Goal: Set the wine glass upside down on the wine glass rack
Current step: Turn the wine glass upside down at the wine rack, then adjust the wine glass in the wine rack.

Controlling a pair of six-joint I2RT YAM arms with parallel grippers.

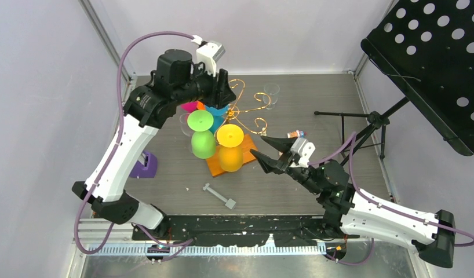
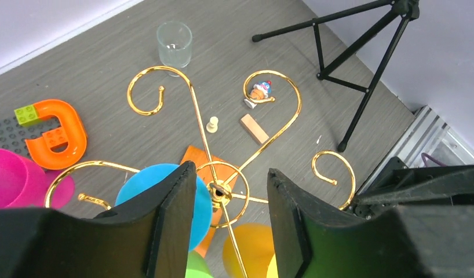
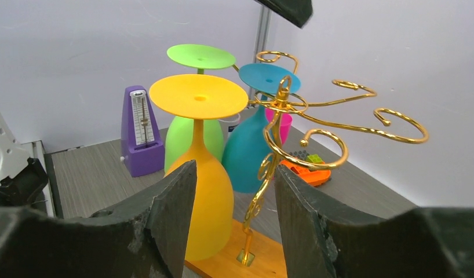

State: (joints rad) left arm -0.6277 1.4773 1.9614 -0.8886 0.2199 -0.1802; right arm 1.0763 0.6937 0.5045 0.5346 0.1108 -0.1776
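The wine glass rack point(image 1: 241, 109) is gold wire with scrolled arms on an orange wooden base point(image 1: 214, 167). Three wine glasses stand upside down round its stem: yellow point(image 1: 230, 147), green point(image 1: 201, 134) and blue point(image 1: 218, 110). My left gripper point(image 1: 224, 88) hovers open over the rack top; in its wrist view the hub point(image 2: 219, 190) lies between the fingers, untouched. My right gripper point(image 1: 268, 152) is open, just right of the base. From the right wrist, the yellow glass point(image 3: 203, 145) and the stem point(image 3: 263, 174) show between the empty fingers.
A pink cup point(image 2: 11, 176), an orange U-shaped piece point(image 2: 58, 133) and a clear tumbler point(image 1: 271, 92) sit behind the rack. A purple metronome point(image 1: 145, 165) stands at left, a grey bolt point(image 1: 218, 196) lies in front. A black music stand point(image 1: 431, 63) on a tripod rises at right.
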